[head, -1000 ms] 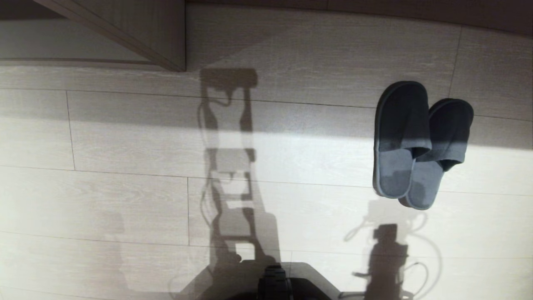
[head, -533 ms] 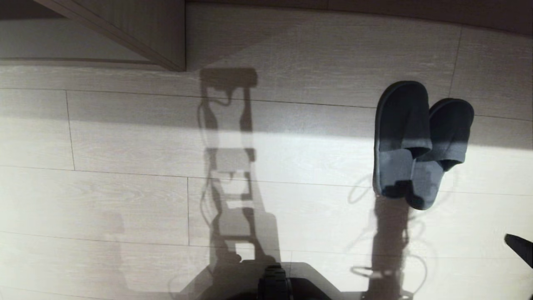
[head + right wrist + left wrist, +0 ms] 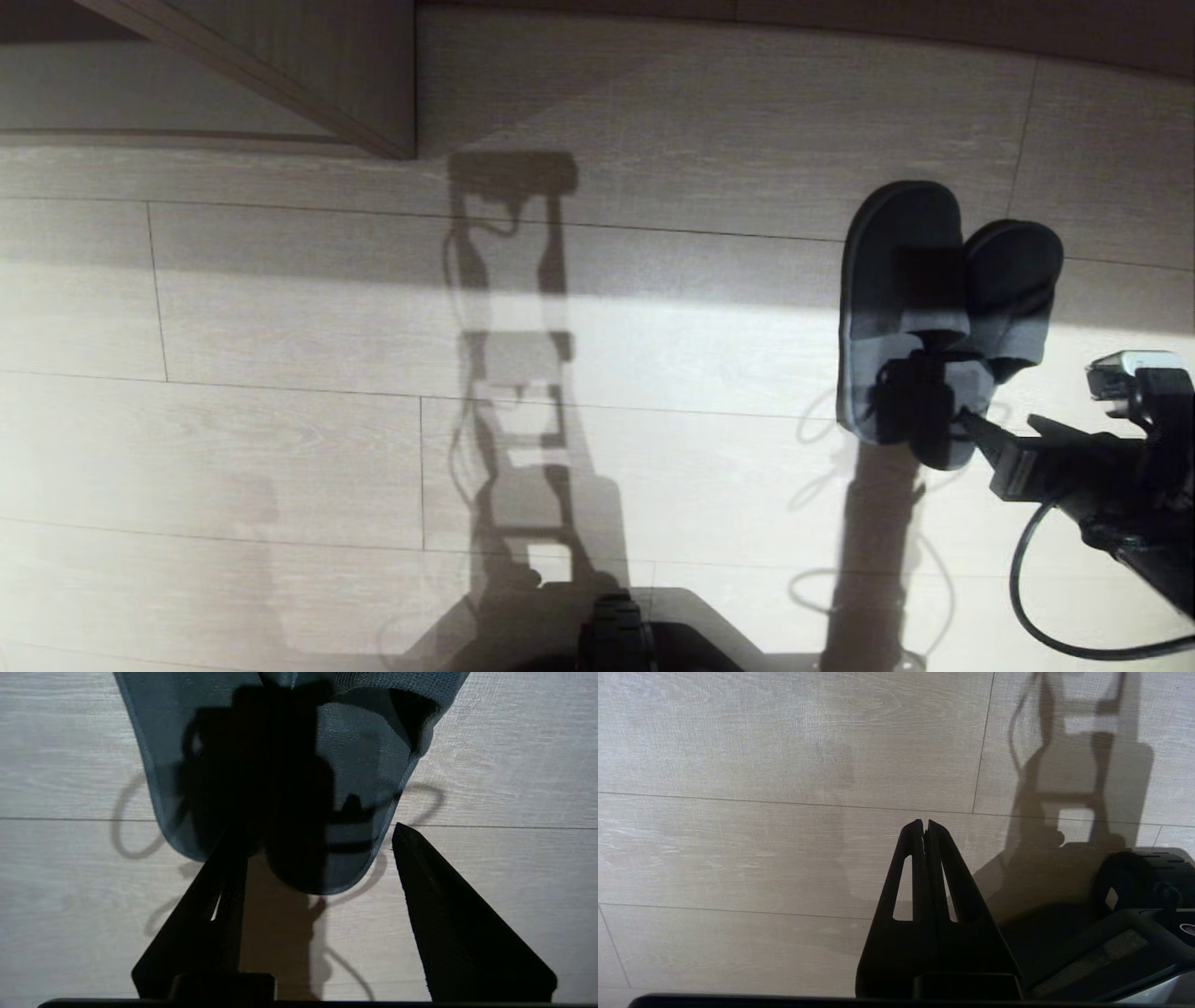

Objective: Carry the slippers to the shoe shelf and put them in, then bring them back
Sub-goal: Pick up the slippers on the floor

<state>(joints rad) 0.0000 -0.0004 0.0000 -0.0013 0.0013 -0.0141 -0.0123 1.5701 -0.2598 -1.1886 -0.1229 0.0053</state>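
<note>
The slippers (image 3: 901, 280), a dark grey-blue pair, lie side by side on the floor at the right of the head view, toes pointing away from me and the left one overlapping the right. My right gripper (image 3: 980, 437) reaches in from the lower right and hovers just short of their heels. In the right wrist view the right gripper (image 3: 317, 835) is open, its fingers (image 3: 420, 882) standing either side of the slippers' (image 3: 364, 751) heel ends and holding nothing. The left gripper (image 3: 924, 822) is shut and empty over bare floor. At the far left stands the shoe shelf (image 3: 308, 65), with only a corner panel showing.
Pale wood-plank floor (image 3: 280, 448) spreads to the left and the middle, crossed by my own shadow. My base (image 3: 616, 644) sits at the near edge. A black cable (image 3: 1027, 597) loops under the right arm. A dark skirting strip runs along the far edge.
The right arm has swung into the head view from the lower right, up to the slippers' heels. Its shadow has slid up onto them. The slippers have not moved.
</note>
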